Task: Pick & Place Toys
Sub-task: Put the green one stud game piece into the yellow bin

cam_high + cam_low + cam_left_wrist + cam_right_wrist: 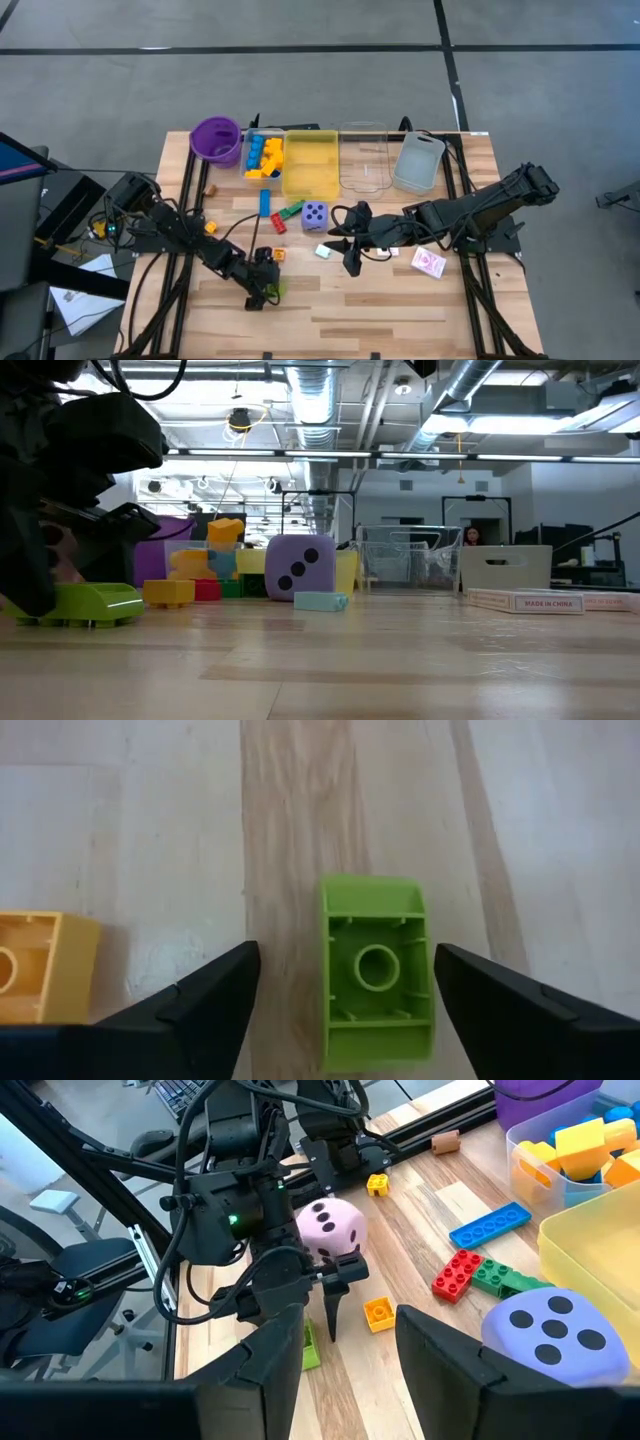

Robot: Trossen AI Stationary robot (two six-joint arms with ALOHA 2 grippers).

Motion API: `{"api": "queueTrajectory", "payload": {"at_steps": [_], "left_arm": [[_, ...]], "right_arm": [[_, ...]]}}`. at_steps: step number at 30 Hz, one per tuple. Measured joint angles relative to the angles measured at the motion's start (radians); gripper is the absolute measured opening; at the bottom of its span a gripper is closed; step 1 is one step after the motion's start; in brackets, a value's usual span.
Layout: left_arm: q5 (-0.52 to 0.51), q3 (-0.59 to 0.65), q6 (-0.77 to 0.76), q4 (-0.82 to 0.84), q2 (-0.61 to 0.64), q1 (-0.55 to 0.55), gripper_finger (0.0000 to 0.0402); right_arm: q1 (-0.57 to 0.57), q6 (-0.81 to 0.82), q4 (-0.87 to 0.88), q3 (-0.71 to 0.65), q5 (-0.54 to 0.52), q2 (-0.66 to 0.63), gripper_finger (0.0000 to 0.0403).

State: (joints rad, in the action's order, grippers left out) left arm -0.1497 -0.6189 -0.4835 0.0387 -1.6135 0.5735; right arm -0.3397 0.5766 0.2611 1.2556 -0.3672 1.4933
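The wooden surface point(400, 300) carries a row of containers along its far edge: a round purple cup point(216, 139), a clear tray of blocks point(262, 157) packed with yellow and blue pieces, a yellow tray point(311, 165), a clear tray point(363, 158) and a grey tray point(418, 163). In the low view these trays overlap and their contents are hard to separate.

The left claw point(345, 995) is down near the front left of the surface, its fingers spread wide on either side of a green block point(377, 970) that lies hollow side up between them — neither finger touches it. Most of that block is hidden under the arm in the high view, where only a green sliver shows. A yellow block point(40, 980) lies just beside it, cut off by the wrist picture's edge.

The right claw point(350, 1345) hovers over the middle of the surface, its fingers partly apart with nothing between them. Its tips show in its own wrist view.

The purple die point(314, 215) sits in front of the yellow tray, with a small pale teal piece point(323, 251) near it. A pink die point(333, 1226) shows in the right wrist view and partly in the low view, tucked against the left arm — the high view hides it. A blue flat block point(265, 203), a red block point(279, 222) and another green block point(292, 211) lie near the purple die. Red-patterned cards point(428, 263) rest beside the right arm; a small brown piece point(211, 190) lies apart, too small to identify.
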Motion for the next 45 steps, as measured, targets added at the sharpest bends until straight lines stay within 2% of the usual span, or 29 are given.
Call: {"api": "queueTrajectory", "payload": {"at_steps": [5,14,22,26,32,36,41,45], "left_arm": [[-0.002,0.0,0.003,-0.001,0.0,0.0,0.0249],[-0.042,0.001,0.003,-0.041,0.013,-0.002,0.0117],[-0.146,0.003,0.097,-0.052,0.125,-0.078,0.0126],[-0.241,0.002,0.17,-0.055,0.239,-0.14,0.0141],[-0.432,0.001,0.181,-0.061,0.447,-0.277,0.0122],[-0.522,0.0,0.18,-0.064,0.565,-0.379,0.0128],[-0.515,0.0,0.18,-0.09,0.624,-0.522,0.0129],[-0.382,-0.002,0.18,-0.176,0.588,-0.64,0.0127]], "right_arm": [[0.0,0.0,0.0,0.0,0.0,0.0,0.0154],[0.001,0.0,-0.008,0.0,0.0,0.0,0.0154],[0.001,0.026,-0.014,0.0,0.0,0.0,0.0154],[0.001,0.027,-0.014,0.0,0.0,0.0,0.0154],[0.001,0.026,-0.015,0.0,0.0,0.0,0.0154],[0.004,0.026,-0.015,0.0,0.0,0.0,0.0154],[0.021,0.022,-0.015,0.0,0.0,0.0,0.0154],[0.049,0.013,-0.014,0.0,0.0,0.0,0.0154]]}}
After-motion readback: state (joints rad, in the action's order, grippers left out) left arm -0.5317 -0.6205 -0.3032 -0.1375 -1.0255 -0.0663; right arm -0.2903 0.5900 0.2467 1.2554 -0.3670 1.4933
